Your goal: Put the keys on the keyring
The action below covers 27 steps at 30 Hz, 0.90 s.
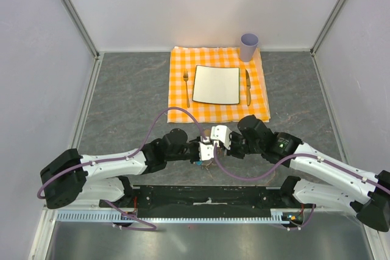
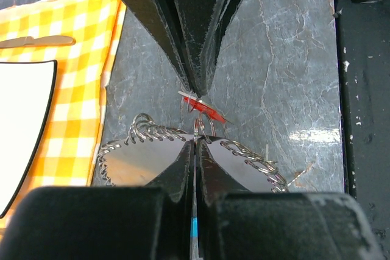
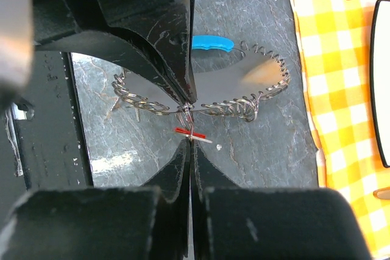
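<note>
- The left hand [image 2: 195,144] is pinching the shiny, curly wire keyring [image 2: 149,131] tight.
- The right hand [image 3: 192,144] is pinching the tiny red key [image 2: 208,112] beside it.

The table [image 1: 128,89] is dark grey stone, veined in paler grey. The fabric cloth [image 1: 180,65] is checked orange and white; the square plate [image 1: 216,84] is white with a thin black edge, and the cup [image 1: 248,45] is pale lilac. The tiny metal key [image 2: 204,109] has a bright red head. The silvery coiled-wire keyring [image 3: 231,109] has a sky-blue curved tab [image 3: 212,42]. The left end effector [image 2: 194,144] and right end effector [image 3: 191,144] are matte black, the arms [image 1: 109,164] white with purple cables [image 1: 177,111].
</note>
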Motion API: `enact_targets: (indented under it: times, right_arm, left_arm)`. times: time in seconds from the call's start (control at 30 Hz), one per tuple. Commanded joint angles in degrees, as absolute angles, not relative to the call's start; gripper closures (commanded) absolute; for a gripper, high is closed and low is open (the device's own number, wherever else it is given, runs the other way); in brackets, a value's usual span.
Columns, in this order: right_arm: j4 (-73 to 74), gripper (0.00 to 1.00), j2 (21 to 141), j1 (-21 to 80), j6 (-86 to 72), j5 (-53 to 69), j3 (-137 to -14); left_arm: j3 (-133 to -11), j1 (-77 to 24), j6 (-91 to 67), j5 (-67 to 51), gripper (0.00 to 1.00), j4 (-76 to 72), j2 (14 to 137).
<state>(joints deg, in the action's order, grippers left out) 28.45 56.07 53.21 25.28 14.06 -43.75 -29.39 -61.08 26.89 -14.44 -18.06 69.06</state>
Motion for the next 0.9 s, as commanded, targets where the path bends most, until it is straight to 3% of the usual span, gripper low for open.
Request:
enact_targets:
  times: [0.0,0.57,0.87]
  right_arm:
    - [28.2,1.00,57.7,54.6,26.0,14.3,-45.1]
    - [26.5,1.00,59.4,54.8,25.2,15.2,-44.6]
    - [26.1,1.00,54.3,54.8,25.3,12.5,-44.0]
  left_arm:
    - [-30.4,-62.3,29.8,-13.9,0.98,-20.1,68.3]
    - [-29.5,-62.5,28.1,-16.3,0.98,-22.8,67.4]
    - [-27.9,-62.4,27.6,-15.1,0.98,-24.6,65.0]
